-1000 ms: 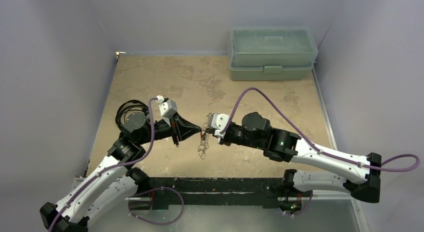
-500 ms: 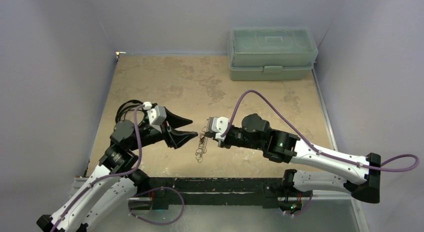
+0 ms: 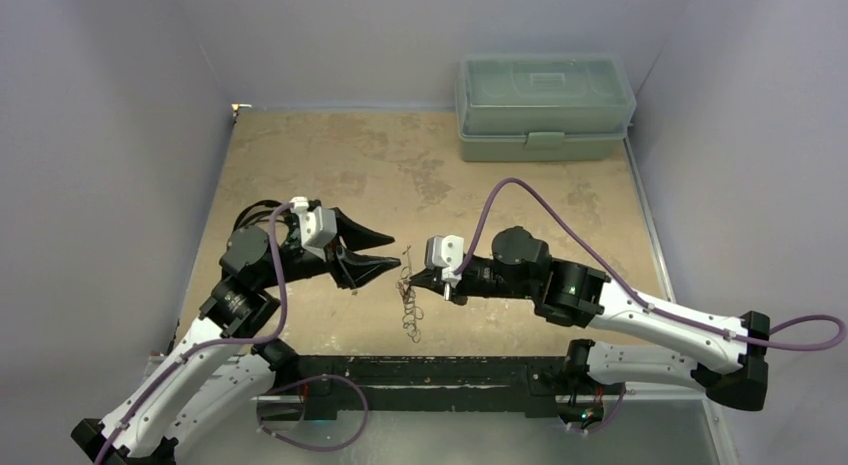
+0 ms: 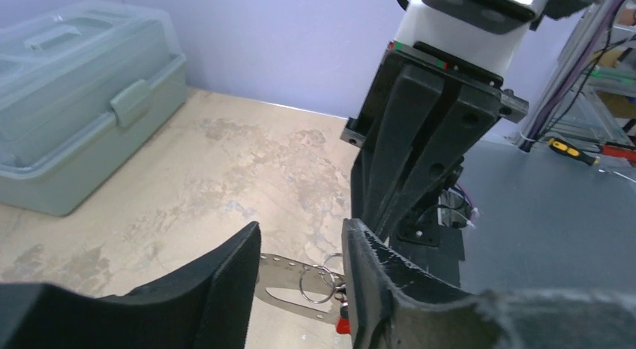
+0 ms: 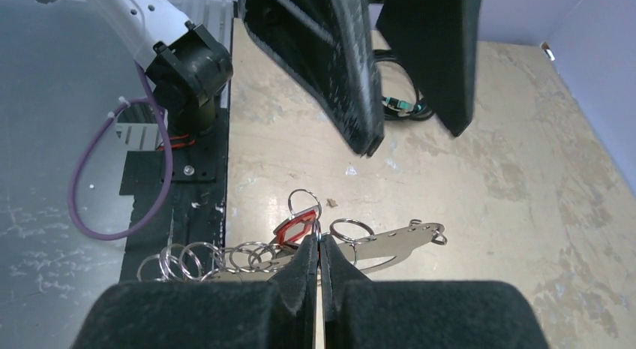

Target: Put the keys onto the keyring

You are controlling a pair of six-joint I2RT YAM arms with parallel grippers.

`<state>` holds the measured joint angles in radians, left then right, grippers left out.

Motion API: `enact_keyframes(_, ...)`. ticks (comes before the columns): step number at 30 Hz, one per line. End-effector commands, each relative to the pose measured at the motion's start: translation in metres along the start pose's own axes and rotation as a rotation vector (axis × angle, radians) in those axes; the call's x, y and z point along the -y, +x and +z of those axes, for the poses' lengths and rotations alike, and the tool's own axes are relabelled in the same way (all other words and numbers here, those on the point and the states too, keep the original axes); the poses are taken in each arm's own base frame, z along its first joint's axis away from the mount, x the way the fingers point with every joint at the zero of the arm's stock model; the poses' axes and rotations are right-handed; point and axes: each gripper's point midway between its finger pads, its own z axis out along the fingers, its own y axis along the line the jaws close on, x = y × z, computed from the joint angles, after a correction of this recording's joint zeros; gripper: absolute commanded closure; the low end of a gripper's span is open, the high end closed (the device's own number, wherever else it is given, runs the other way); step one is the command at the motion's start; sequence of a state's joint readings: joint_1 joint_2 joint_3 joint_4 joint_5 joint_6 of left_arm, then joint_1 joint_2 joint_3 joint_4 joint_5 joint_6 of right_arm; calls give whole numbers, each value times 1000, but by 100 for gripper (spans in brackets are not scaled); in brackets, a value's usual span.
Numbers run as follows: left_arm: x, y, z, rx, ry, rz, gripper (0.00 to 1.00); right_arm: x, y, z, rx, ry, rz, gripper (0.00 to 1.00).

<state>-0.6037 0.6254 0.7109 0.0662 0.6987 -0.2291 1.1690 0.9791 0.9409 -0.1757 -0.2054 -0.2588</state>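
My right gripper is shut on the keyring and holds it above the table, its chain of wire rings reaching toward the near edge. In the right wrist view the fingertips pinch a wire ring between the rings and the flat oval loop. The key's red head sits right at that ring. My left gripper is open and empty, just left of the keyring. In the left wrist view its fingers frame the loop and the red key.
A closed green plastic box stands at the back right; it also shows in the left wrist view. A coiled black cable lies behind the left arm. A black rail runs along the near edge.
My left gripper has let go of the keyring, opened and moved up. My right gripper has turned and shifted slightly toward the near edge, and the ring chain now reaches farther that way.
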Motion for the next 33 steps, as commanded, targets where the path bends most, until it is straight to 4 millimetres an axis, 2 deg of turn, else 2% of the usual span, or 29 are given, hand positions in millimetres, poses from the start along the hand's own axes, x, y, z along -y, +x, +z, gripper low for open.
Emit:
enact_keyframes(1,10,1,0,12,68,52,59,9,-27,-3,48,2,50,100)
enact_keyframes(7,23,7,-8,84,110,46,56,16,-31,-3,43,-2,88,100)
enact_keyframes(11,31,15,-6,91,164,40,60,17,-37,-5,56,4,89,100)
enact_keyframes(18,31,26,-2,63,173,96,63,12,-44,-7,72,-29,81,100)
enact_keyframes(26,18,33,3,27,110,90,76,11,-47,-12,84,-29,75,100)
enact_keyframes(33,14,38,5,2,94,72,77,11,-49,-16,97,-27,68,100)
